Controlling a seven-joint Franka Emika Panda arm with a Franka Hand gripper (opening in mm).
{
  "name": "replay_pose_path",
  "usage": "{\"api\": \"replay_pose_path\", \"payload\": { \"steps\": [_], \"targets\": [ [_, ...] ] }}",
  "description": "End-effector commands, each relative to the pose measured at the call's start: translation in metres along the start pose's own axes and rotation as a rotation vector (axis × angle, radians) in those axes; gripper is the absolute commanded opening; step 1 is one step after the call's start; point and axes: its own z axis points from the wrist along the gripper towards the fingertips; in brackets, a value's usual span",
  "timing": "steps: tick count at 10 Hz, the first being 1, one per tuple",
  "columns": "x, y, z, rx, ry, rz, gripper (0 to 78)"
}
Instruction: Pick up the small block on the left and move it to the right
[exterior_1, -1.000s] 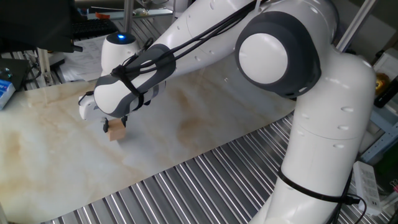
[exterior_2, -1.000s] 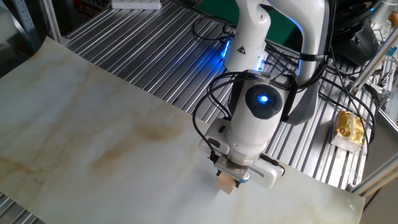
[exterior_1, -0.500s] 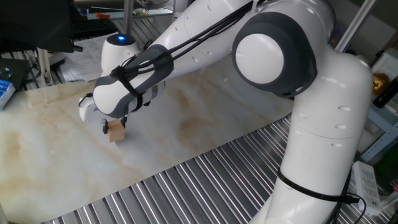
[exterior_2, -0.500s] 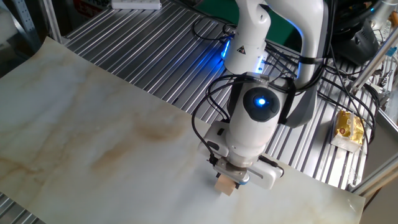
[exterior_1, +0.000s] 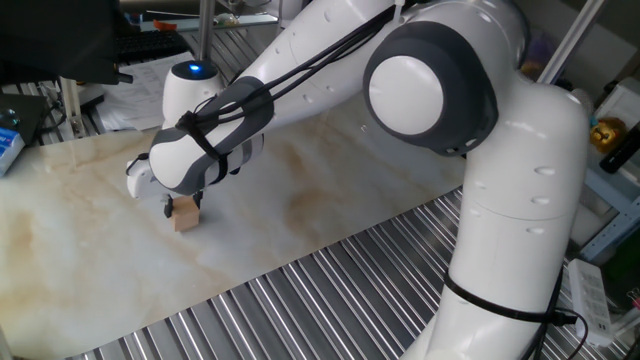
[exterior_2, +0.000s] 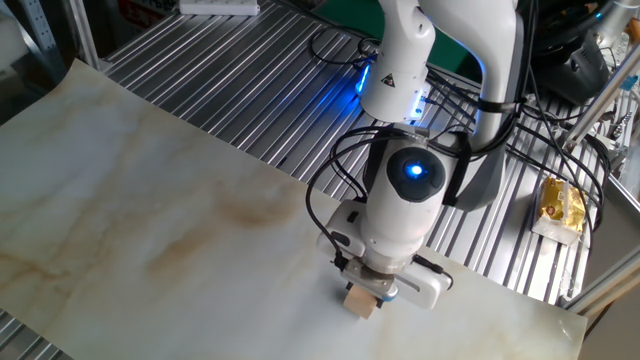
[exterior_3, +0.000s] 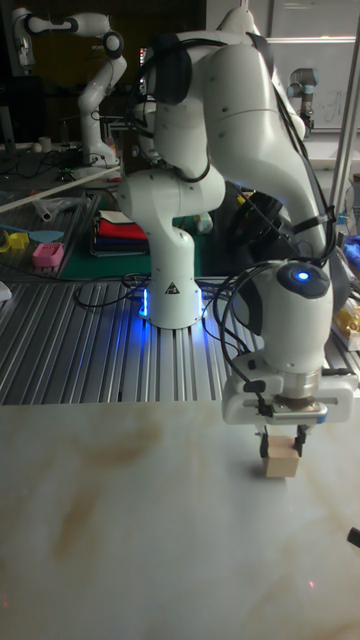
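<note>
Marbled cream-and-tan sheet (exterior_2: 150, 220) covers most of a ribbed metal tabletop (exterior_2: 230, 90); the slats show beyond the sheet's edges in both fixed views.

White Franka arm (exterior_1: 420, 90) reaches over the sheet, wrist pointing straight down. A blue status light glows on the wrist housing (exterior_3: 300, 275), and black cables (exterior_2: 335, 170) loop around the forearm.

Small light-tan wooden cube (exterior_3: 282, 460) sits on the sheet directly under the wrist, its base appearing to touch the surface. Two-finger gripper (exterior_3: 283, 440) stands over it with the dark fingers (exterior_3: 265, 444) down on either side of the cube's top. In the tall view the fingers look to be against the cube's sides, so the jaws read as clamped on the cube; the contact itself is small and partly hidden by the white hand body.

Relative to the cube:
- arm base with a blue glow (exterior_3: 168, 300), behind it on the slats
- yellow crinkled packet (exterior_2: 560, 205), off the sheet, well apart
- pink item (exterior_3: 47, 255) and a red-and-dark stack (exterior_3: 120, 232), far behind on a back bench
- second white arm (exterior_3: 95, 60), in the far background

No other object on the sheet lies near the cube. The wrist body blocks little of the cube in any fixed view (exterior_1: 186, 213).
</note>
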Motion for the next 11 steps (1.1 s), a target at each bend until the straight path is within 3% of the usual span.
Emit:
{"api": "replay_pose_path", "payload": {
  "steps": [1,11],
  "targets": [
    [-0.0018,0.0003,0.0015,-0.002,-0.007,0.001,1.2],
    [-0.0027,0.0002,0.0059,-0.003,-0.004,0.013,1.2]
  ]
}}
